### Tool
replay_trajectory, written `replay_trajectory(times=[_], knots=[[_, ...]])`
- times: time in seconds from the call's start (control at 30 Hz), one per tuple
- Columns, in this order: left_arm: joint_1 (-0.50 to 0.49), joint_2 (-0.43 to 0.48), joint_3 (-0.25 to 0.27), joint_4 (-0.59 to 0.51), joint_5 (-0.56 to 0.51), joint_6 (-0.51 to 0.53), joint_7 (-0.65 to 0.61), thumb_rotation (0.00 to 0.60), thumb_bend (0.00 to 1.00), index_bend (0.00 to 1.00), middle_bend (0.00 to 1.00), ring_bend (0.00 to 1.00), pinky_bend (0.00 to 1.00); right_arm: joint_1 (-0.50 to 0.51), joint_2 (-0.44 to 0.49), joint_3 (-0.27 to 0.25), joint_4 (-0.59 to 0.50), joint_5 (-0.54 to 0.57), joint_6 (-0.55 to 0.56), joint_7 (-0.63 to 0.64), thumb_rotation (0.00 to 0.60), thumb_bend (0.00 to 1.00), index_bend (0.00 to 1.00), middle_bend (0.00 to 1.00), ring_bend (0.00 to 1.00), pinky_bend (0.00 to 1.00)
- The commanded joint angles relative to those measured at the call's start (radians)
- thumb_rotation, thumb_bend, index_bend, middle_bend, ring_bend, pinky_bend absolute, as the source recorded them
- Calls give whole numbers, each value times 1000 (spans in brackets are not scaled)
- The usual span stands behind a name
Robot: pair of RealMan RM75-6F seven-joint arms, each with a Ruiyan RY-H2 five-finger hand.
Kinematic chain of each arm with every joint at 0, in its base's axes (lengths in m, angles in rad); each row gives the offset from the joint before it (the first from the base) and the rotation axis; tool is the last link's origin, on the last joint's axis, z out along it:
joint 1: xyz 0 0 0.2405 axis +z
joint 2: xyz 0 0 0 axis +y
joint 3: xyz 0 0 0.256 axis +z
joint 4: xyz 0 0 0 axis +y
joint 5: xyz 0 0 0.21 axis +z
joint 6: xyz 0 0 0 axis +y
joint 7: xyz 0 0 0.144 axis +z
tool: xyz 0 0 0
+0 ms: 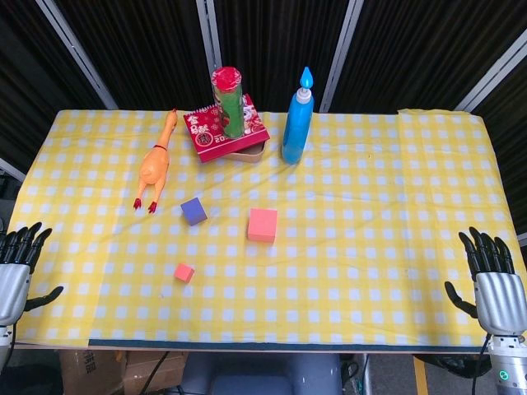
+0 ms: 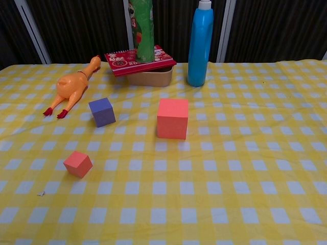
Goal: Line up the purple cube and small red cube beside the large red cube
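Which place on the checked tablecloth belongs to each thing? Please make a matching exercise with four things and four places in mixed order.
Things:
1. purple foam cube
2. small red foam cube
3. tall blue plastic bottle
4. orange rubber chicken toy

Places:
A. nearest the front edge of the table, left of centre
B. at the back, right of the tin with the red lid
C. far left, lying on its side
D. just left of the large red foam cube

Pairs: 1-D, 2-A, 3-B, 4-C

Matt cubes, woven checked tablecloth point(image 2: 245, 168), glossy plastic blue bottle point(image 2: 200, 43).
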Motion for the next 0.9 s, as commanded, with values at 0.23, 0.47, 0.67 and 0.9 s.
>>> replay_trajectory(times=[0.23, 0.47, 0.67, 0.9], knots=[[2, 2, 2, -2, 2, 2, 2, 600, 135, 0, 0, 0, 31, -2, 2, -1, -2, 0, 2, 3, 600, 366, 0, 0, 0, 36], [-3, 3, 1, -13, -12, -17, 0, 600, 135, 0, 0, 0, 31, -2, 1, 0, -4, 1, 2, 2, 600, 367, 0, 0, 0, 36], [-48, 25, -35, -111, -105, -116, -23, 600, 150, 11, 0, 0, 33, -2, 3, -1, -6, 3, 0, 8, 600, 367, 0, 0, 0, 36], [-221, 38, -159, -188, -267, -290, 172, 600, 216, 78, 0, 0, 34, -2, 7, -4, -9, 1, -4, 22, 600, 367, 0, 0, 0, 36]])
